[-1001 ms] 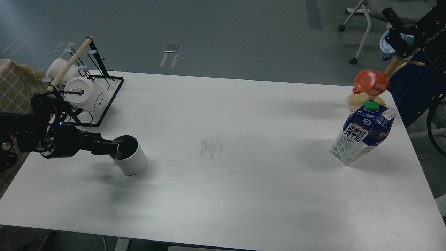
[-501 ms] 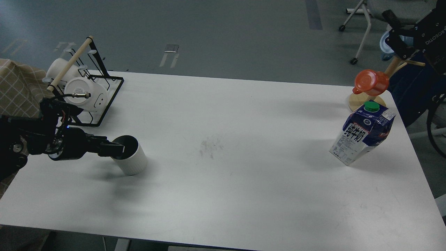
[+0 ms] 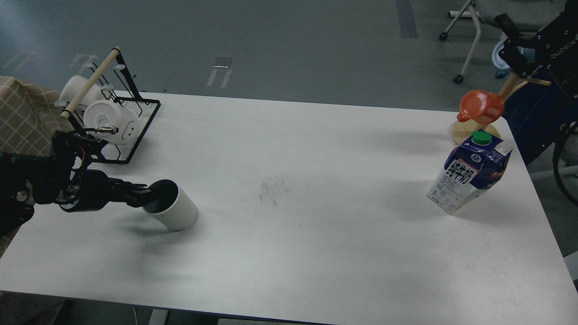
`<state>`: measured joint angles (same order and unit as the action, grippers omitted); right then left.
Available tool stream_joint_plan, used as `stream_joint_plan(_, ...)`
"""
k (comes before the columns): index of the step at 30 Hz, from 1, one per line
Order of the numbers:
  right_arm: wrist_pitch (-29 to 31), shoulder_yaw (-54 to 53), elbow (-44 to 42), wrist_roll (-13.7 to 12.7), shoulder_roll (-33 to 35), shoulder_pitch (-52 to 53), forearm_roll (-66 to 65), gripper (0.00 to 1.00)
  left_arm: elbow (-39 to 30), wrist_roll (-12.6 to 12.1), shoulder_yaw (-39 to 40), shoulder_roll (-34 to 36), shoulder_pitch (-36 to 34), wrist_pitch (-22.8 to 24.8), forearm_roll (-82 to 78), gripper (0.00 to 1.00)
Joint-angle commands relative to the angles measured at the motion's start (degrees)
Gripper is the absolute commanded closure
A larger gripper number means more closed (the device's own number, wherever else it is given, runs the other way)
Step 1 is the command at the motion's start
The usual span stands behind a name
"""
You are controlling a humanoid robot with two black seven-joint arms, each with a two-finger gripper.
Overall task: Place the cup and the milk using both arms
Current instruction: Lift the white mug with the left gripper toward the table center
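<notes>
- The white ribbed cup (image 3: pixel 174 212) with a dark inside sits near the table's (image 3: pixel 289 253) left edge, about midway along it, and it is tilted, its mouth tipped toward our left arm.
- Our left gripper (image 3: pixel 145 197) reaches in from the left edge and its dark fingers (image 3: pixel 135 193) meet the cup's rim; they look clamped on that rim, one side seeming to go into the mouth.
- The milk carton (image 3: pixel 469 177), blue and white with a green cap, stands near the right edge, leaning a little to the right, well apart from the cup.
- Our right gripper (image 3: pixel 512 34) is up beyond the far right corner, off the tabletop; it is dark and we cannot tell how its fingers stand.
- An orange cup (image 3: pixel 481 107) hangs on a wooden stand (image 3: pixel 467 132) at the far right corner, just behind the carton.
- A black wire rack (image 3: pixel 131 124) with white mugs (image 3: pixel 110 118) sits at the far left corner.
</notes>
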<state>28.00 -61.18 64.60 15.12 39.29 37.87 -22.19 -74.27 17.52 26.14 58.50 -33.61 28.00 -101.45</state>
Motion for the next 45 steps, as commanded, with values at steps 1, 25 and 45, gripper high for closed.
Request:
stream_joint_plan(1,0.0,0.0,-0.1,0.0,0.0,-0.1,0.0,0.00,0.0,0.0,0.0,0.0,-0.2,0.0,-1.6,1.00)
stream_joint_plan(25,0.0,-0.5,-0.1,-0.1,0.0,0.0,0.0,0.00,-14.1,0.0,0.8,1.4,-10.2,0.0,-1.0,1.00)
stream_joint_plan(45,0.0,0.2,-2.6,-1.4,-1.6,8.4,-0.4,0.00,-4.6,-5.7,-9.3,-26.7,-27.2,0.0,-4.4,1.00)
